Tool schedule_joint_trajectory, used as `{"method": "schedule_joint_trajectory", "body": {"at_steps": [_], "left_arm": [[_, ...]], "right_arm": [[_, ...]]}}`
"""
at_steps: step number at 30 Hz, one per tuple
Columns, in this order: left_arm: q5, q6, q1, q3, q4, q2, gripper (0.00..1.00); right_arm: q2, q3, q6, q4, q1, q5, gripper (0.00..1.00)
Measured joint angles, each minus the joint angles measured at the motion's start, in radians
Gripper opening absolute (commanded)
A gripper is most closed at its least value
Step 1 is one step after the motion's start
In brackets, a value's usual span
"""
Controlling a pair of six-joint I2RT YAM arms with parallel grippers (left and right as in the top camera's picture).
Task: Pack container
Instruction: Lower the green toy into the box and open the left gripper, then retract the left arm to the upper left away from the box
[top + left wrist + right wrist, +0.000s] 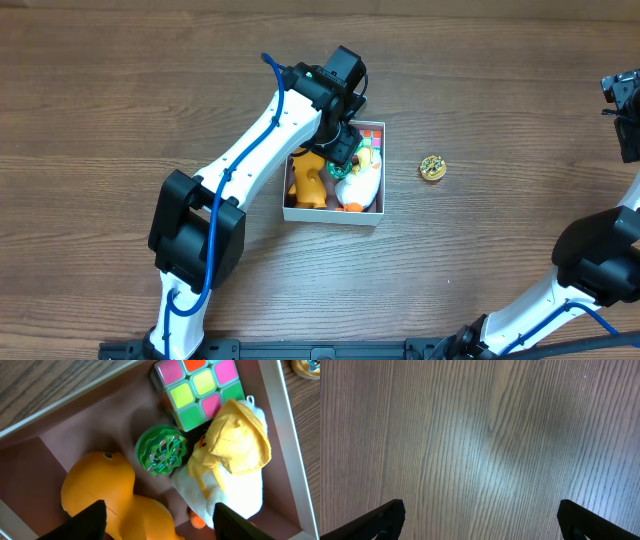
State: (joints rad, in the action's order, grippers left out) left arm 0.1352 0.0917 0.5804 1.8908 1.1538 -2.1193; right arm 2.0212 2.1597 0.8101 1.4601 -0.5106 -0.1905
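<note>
Overhead, left arm (250,150) extended over container (330,217), jaws apart, pointing down

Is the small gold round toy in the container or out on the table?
Out: the gold round toy lies on the table beside the container, apart from its wall.

Counter (500,100): wood grain, matt, faint sheen. Container (290,460) beneath the left hand (160,522): thin white walls, dull pink matt floor. Orange toy (100,485): smooth, slightly glossy plastic. Duck (232,455): white plush, yellow cloth coat. Cube (200,385): glossy plastic. Green disc (161,450): shiny plastic.
</note>
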Motion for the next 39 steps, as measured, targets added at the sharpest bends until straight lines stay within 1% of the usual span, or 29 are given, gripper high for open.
{"method": "schedule_joint_trajectory", "body": {"at_steps": [6,9,10,11,12,14,15,18,21,28,32,35,39], "left_arm": [[0.001,0.000,-0.003,0.003,-0.016,0.000,0.73],[0.003,0.003,-0.014,0.045,-0.001,-0.005,0.75],[0.003,0.003,-0.021,0.076,0.004,-0.008,0.79],[0.003,0.003,-0.031,0.113,0.009,-0.010,0.86],[0.003,0.006,-0.039,0.144,0.015,-0.010,0.91],[0.003,0.007,-0.066,0.230,0.025,-0.010,0.98],[0.004,0.011,-0.082,0.274,0.032,-0.010,1.00],[-0.010,0.017,-0.136,0.367,0.056,-0.010,1.00],[-0.057,0.038,-0.203,0.417,0.077,-0.010,1.00],[-0.146,0.060,-0.379,0.425,0.127,-0.010,1.00],[-0.165,0.067,-0.469,0.425,0.133,-0.010,1.00],[-0.173,0.094,-0.531,0.425,0.137,-0.010,1.00],[-0.178,0.122,-0.592,0.425,0.197,-0.010,1.00]], "right_arm": [[0.000,0.000,0.000,0.000,0.000,0.000,1.00],[0.000,0.000,0.000,0.000,0.000,0.000,1.00],[0.000,0.000,0.000,0.000,0.000,0.000,1.00],[0.000,0.000,0.000,0.000,0.000,0.000,1.00],[0.000,0.000,0.000,0.000,0.000,0.000,1.00],[0.000,0.000,0.000,0.000,0.000,0.000,1.00],[0.000,0.000,0.000,0.000,0.000,0.000,1.00],[0.000,0.000,0.000,0.000,0.000,0.000,1.00],[0.000,0.000,0.000,0.000,0.000,0.000,1.00],[0.000,0.000,0.000,0.000,0.000,0.000,1.00],[0.000,0.000,0.001,-0.003,0.000,0.000,1.00],[0.000,0.000,0.001,-0.047,0.000,0.004,1.00],[0.000,0.000,0.002,-0.063,0.000,0.026,1.00]]}}
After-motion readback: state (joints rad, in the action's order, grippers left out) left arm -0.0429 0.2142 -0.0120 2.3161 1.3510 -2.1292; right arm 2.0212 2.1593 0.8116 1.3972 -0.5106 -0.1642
